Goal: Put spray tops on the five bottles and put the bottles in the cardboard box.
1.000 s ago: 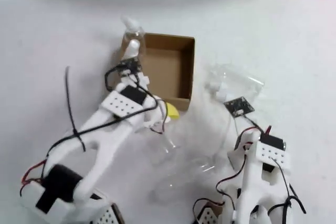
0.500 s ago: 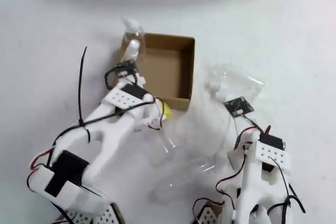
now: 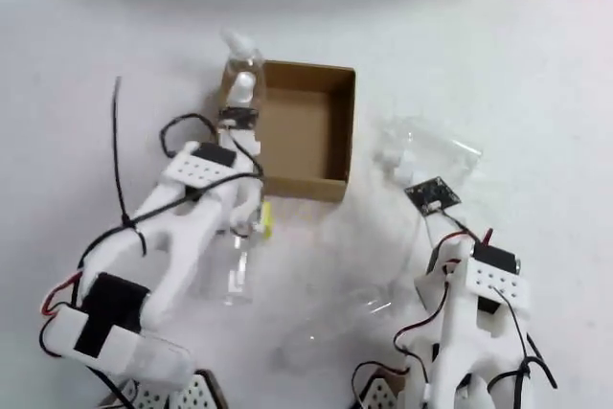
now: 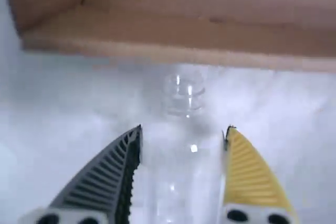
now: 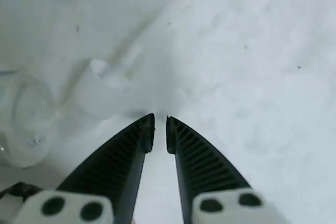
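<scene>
Your left hand (image 4: pixel 182 132) is closed on the capless clear bottle (image 4: pixel 181 179), one finger on each side of its body just behind the shoulder. The bottle lies flat on the bench (image 3: pixel 498 64), just beside the near wall of the cardboard box (image 3: pixel 302 182). Its long axis runs near to far and its open neck points at that wall.

It is probably empty thin plastic: light, slick, and quick to dent or roll. Squeeze gently and keep your hold near the shoulder, where the wall should be stiffest.

Your right hand (image 5: pixel 156 129) has its fingers nearly pressed together on nothing, with a white spray top (image 5: pixel 102 98) lying just beyond them.
</scene>
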Controlling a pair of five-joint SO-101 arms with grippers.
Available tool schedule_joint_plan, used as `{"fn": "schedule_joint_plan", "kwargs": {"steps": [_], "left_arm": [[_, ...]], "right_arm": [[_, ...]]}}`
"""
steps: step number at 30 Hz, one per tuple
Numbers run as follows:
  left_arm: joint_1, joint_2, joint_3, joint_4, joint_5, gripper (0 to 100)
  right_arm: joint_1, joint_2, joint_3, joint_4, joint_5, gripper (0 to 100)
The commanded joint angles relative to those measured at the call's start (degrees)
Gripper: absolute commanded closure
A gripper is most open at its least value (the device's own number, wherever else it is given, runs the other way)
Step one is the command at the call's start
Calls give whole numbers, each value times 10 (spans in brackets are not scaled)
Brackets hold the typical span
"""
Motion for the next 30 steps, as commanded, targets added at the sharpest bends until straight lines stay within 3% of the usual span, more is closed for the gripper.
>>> {"fn": "schedule_joint_plan", "kwargs": {"steps": [1, 2, 4, 7, 12, 16, 30], "left_arm": [[-37, -3, -29, 19, -326, 932], [-36, -3, -29, 19, -368, 932], [-27, -4, -29, 19, -383, 931], [-22, -7, -31, 19, -331, 912], [-28, -7, -30, 25, -233, 758], [-28, -7, -32, 59, -204, 668], [-44, -3, -56, 84, -200, 649]], "right_arm": [[-3, -12, -3, -7, 6, 982], [-3, -12, -3, -7, 6, 982], [-3, -12, -3, -7, 6, 982], [-3, -12, -3, -7, 6, 982], [-4, -12, -3, -7, 6, 982], [-4, -12, -3, -7, 6, 982], [-5, -12, -3, -7, 6, 982]]}}
